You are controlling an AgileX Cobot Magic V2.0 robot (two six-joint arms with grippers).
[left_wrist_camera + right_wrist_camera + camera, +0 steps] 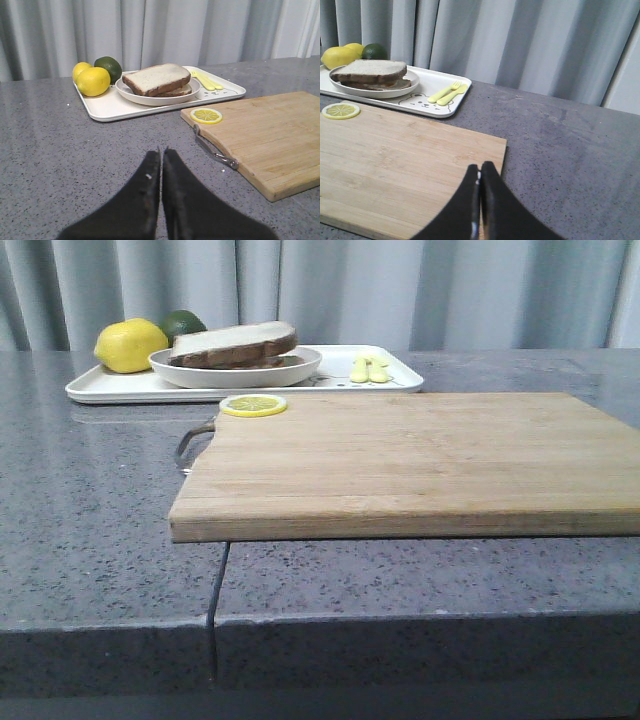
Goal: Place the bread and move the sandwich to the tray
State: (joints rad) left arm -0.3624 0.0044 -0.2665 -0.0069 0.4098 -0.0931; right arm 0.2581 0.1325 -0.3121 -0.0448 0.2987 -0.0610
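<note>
Both the left gripper (161,165) and right gripper (479,182) hang clenched and empty over the grey counter (90,540), while the sandwich (236,345), topped with bread (156,78), sits plated on the tray (110,388) beyond the cutting board (420,465)

Front camera sits low at the tabletop's (100,570) near edge, facing the curtain; both wrist cameras share its tray (107,107) and cutting board (395,165).
</note>
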